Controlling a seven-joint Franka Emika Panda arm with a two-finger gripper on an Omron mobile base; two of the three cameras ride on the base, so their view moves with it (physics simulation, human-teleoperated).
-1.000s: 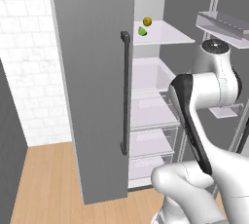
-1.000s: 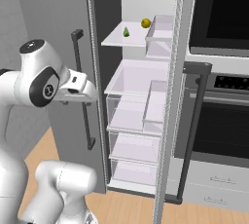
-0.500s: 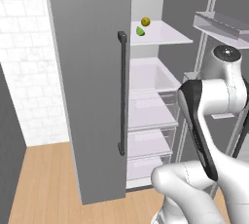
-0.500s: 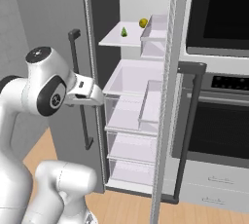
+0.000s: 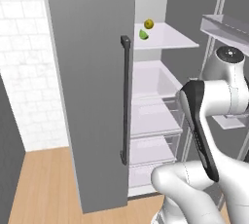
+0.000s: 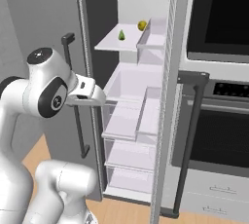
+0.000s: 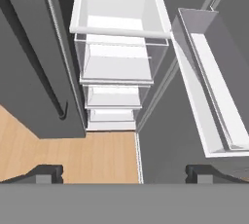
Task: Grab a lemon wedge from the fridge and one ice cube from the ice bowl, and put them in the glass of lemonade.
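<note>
1. Left base view: the tall grey brushed-metal two-door fridge (image 5: 92, 86) stands with only its right door swung open, the left door and its long dark vertical bar handle (image 5: 125, 99) in the foreground. On the white top shelf (image 5: 168, 37) lie two small fruits, a green wedge-shaped piece (image 5: 143, 34) in front and a round yellow fruit (image 5: 149, 24) just behind it. The green piece is most likely the lemon wedge the task wants, and it lies untouched. The white arm with dark joints (image 5: 214, 96) rises at the right, level with the middle shelves and well below the fruit.

2. Right base view: the same green wedge (image 6: 121, 35) and yellow fruit (image 6: 142, 25) sit near each other on the top shelf. The arm's wrist points toward the fridge's interior at the height of the clear middle drawer (image 6: 133, 96). The far end of the hand is turned away, so the fingers cannot be read from here.

3. Hand view: the camera looks down past stacked white shelves and clear drawers (image 7: 116, 65) to the wooden floor (image 7: 73, 157), with a white door bin (image 7: 214, 101) at the right. The two dark fingertips of the gripper (image 7: 121, 173) stand far apart at the bottom corners, spread wide with nothing between them.

4. Progress, as I judge it: opening the fridge is done. Taking the wedge, fetching an ice cube and dropping both into the lemonade all remain. The arm must first rise to the top shelf.
</note>
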